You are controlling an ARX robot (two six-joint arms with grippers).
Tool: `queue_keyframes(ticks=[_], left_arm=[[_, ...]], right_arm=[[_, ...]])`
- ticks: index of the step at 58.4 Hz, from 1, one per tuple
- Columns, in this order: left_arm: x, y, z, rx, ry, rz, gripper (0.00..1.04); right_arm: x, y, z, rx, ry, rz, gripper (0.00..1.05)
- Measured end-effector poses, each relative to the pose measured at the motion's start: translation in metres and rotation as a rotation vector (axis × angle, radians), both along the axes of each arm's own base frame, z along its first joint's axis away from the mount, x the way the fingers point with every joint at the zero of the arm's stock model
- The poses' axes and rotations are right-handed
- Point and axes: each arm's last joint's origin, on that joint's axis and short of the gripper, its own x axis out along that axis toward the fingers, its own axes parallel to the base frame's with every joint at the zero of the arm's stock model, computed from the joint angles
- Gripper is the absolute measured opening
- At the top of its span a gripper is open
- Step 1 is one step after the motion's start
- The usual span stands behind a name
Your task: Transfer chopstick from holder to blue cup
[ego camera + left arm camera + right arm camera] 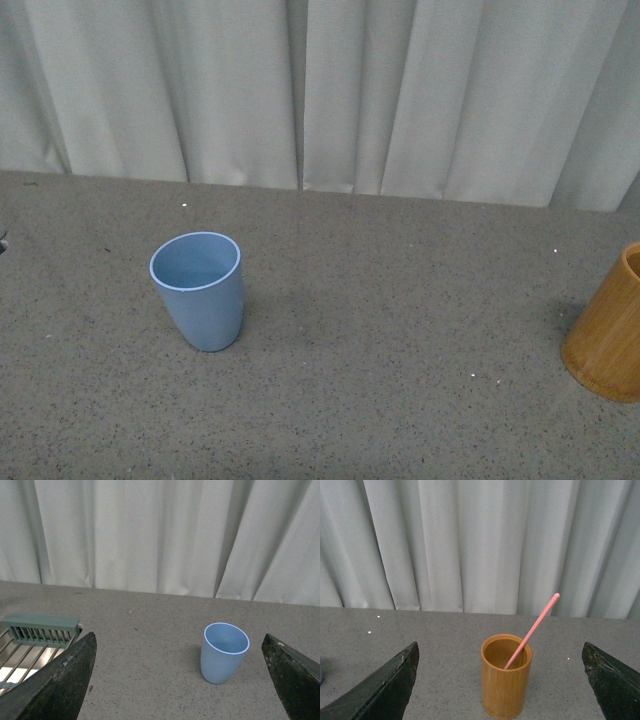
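Note:
The blue cup [198, 288] stands upright and empty on the grey table, left of centre in the front view. It also shows in the left wrist view [224, 652], ahead of my open, empty left gripper [180, 680]. The orange-brown holder [608, 328] is cut off by the right edge of the front view. In the right wrist view the holder [505, 681] stands upright with one salmon-pink chopstick [534, 629] leaning out of it. My right gripper [501, 682] is open and empty, short of the holder. Neither arm shows in the front view.
A grey speckled table [400, 320] runs back to a pale curtain [320, 90]. A green-grey slatted rack [40, 630] lies at the table's edge in the left wrist view.

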Motion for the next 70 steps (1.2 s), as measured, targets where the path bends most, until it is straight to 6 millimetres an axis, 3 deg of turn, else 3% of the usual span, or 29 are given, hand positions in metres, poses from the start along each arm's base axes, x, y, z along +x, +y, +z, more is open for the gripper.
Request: queue_keyframes(ticks=[70], left_arm=[[0.0, 0.0, 0.0, 0.0, 0.0, 0.0, 0.98]], right_arm=[[0.0, 0.0, 0.0, 0.0, 0.0, 0.0, 0.95]])
